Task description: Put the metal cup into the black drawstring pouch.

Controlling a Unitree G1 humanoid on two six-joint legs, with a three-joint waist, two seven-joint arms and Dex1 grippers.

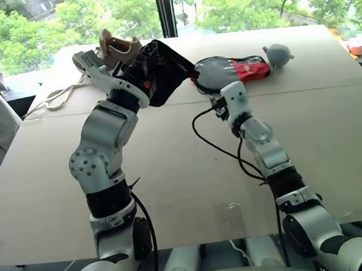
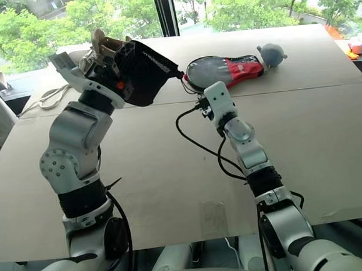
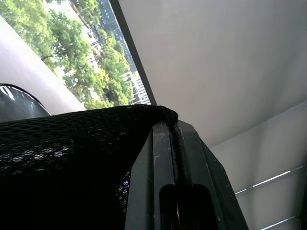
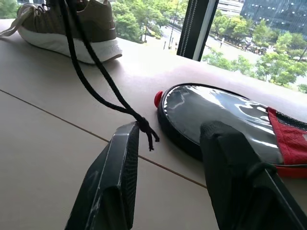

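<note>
One paddle case [image 2: 226, 69] just beyond the right claw [image 4: 172, 143].

place: upper-floor indoor test room | evidence: big window [image 1: 171, 7] over treetops, plain table [image 1: 191, 185]

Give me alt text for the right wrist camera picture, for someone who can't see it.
The right gripper stands open and empty above a beige table, a knotted black cord dangling beside one finger. Just ahead lies a black-and-red paddle-shaped case; farther off, a tan sneaker sits before a window onto trees.
</note>
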